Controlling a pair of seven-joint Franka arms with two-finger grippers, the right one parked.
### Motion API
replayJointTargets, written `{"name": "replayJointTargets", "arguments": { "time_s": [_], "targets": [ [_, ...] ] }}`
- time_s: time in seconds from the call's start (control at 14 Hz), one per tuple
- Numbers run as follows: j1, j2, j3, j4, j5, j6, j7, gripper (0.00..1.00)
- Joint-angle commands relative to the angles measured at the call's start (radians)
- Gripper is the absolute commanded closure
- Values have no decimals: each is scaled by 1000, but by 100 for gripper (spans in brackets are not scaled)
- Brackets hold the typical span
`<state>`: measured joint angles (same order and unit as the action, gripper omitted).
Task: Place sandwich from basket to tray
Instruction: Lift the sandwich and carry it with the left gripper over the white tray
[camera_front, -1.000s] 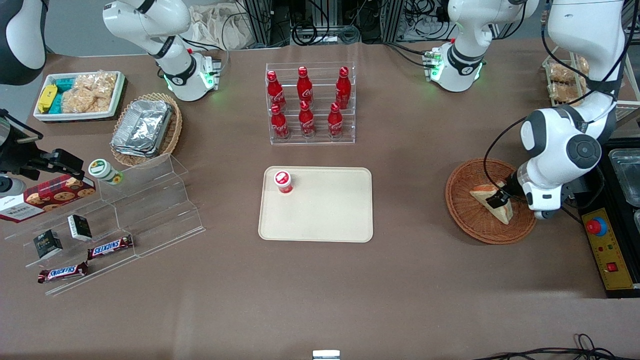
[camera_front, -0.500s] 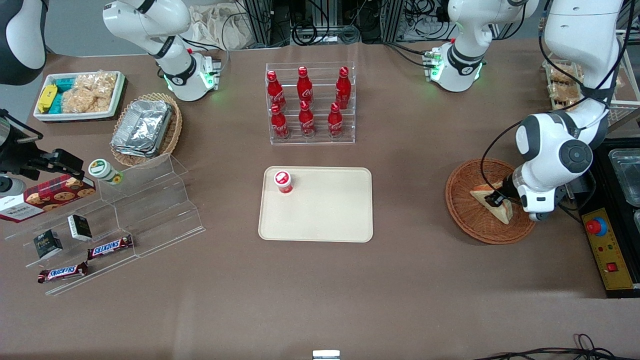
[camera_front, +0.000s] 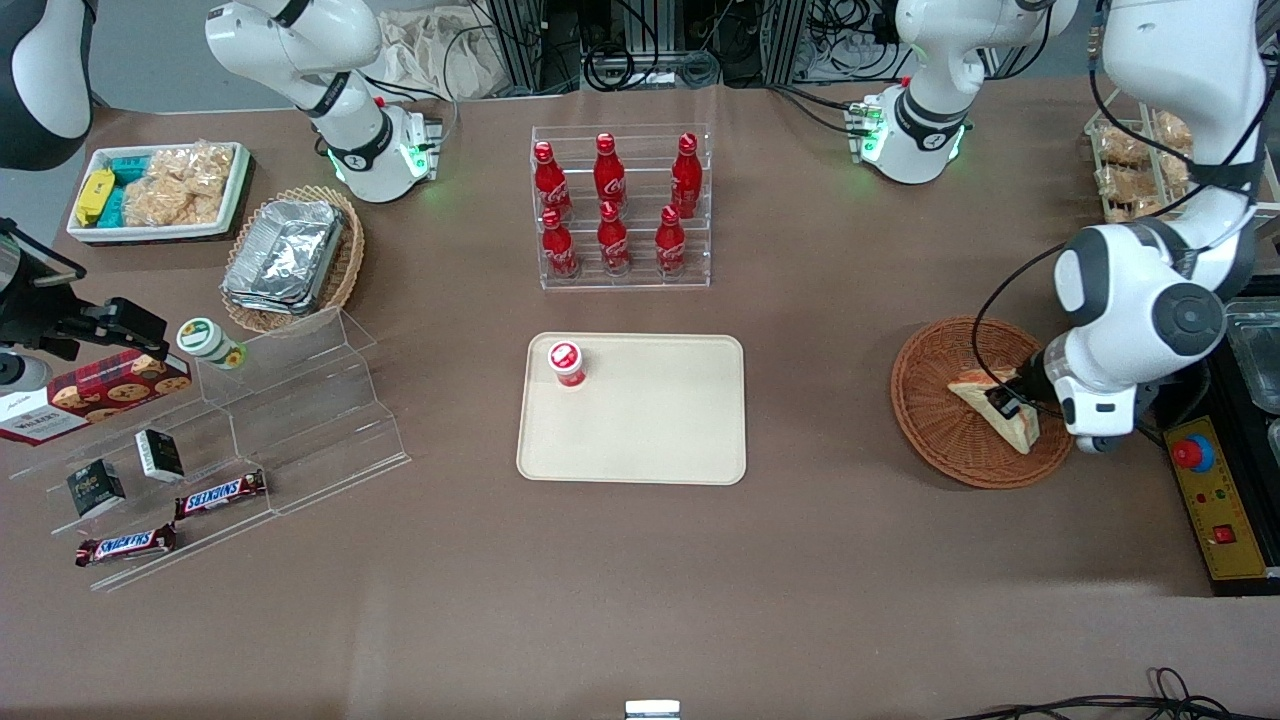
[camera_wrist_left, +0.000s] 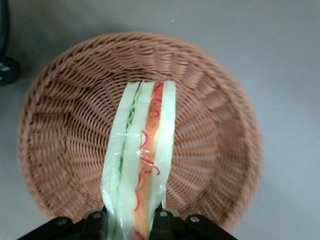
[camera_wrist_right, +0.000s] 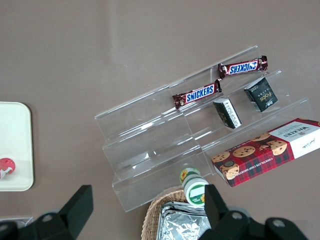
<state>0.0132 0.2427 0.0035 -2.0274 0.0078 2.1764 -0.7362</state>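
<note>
1. Even, bright overhead light covers the brown desk (camera_front: 640, 560) in the front view, casting only soft, short shadows.
2. The foil containers (camera_front: 285, 255) and the clear acrylic steps (camera_front: 300, 400) toward the parked arm's end of the desk catch pale glare.
3. In the left wrist view, the sandwich (camera_wrist_left: 142, 160) shows sheen on its wrapping; the gripper (camera_wrist_left: 132, 222) is closed on it.
4. The basket (camera_wrist_left: 220, 145) rim looks slightly soft, its weave blurring at one side.
</note>
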Motion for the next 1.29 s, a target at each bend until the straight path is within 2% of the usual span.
{"name": "replayJointTargets", "arguments": {
  "time_s": [0.0, 0.29, 0.57, 0.86, 1.07, 1.21],
  "targets": [
    [-6, 3, -26, 224, 21, -232, 52, 100],
    [-33, 15, -57, 493, 17, -479, 205, 100],
    [-114, 27, -118, 593, 17, -552, 262, 100],
    [-323, 134, -135, 634, 26, -541, 239, 100],
    [-452, 292, -137, 746, 24, -506, 128, 100],
    [-505, 375, -138, 762, 24, -424, 103, 100]
  ]
}}
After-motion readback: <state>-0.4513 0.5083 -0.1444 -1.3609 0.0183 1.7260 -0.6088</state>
